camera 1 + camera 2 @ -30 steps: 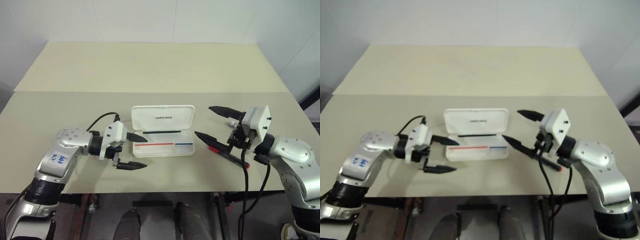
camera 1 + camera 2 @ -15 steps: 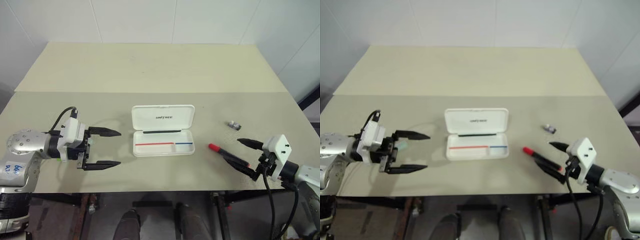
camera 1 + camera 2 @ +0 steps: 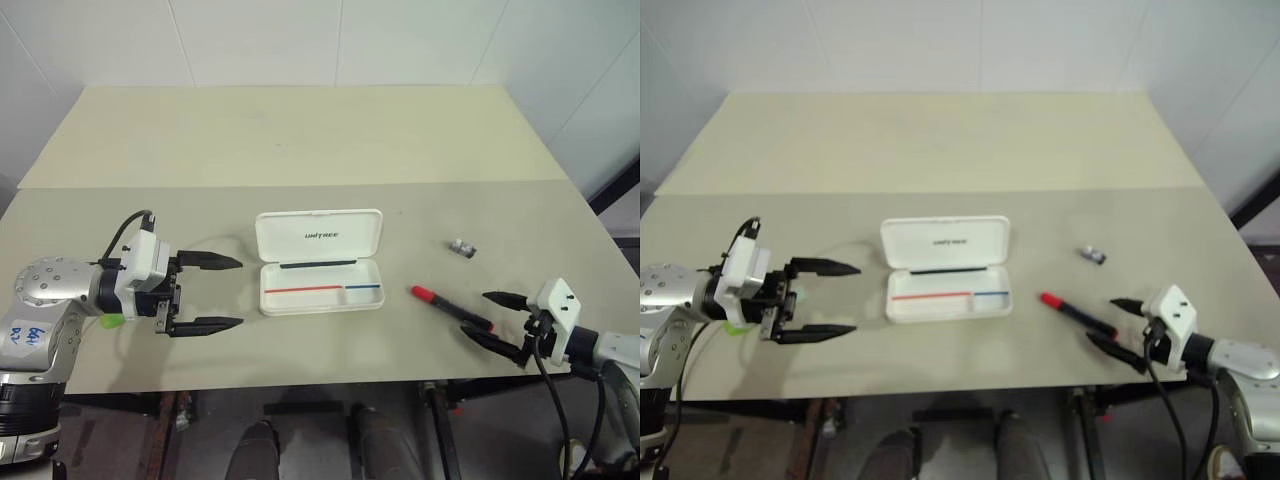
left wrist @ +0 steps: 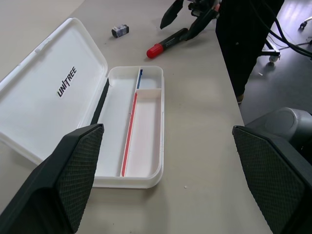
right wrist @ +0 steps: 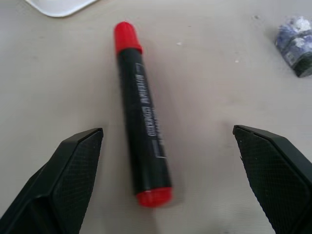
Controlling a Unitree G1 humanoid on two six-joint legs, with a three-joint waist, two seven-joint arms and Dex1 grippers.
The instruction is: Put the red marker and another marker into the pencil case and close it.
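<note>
Fingers (image 3: 203, 262) spread above beige table (image 3: 300, 140).

Small grey metallic piece (image 3: 463, 246) on beige table (image 3: 300, 140), right side.

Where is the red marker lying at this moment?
The red marker lies on the table, to the right of the open pencil case, just ahead of the open right gripper.
</note>
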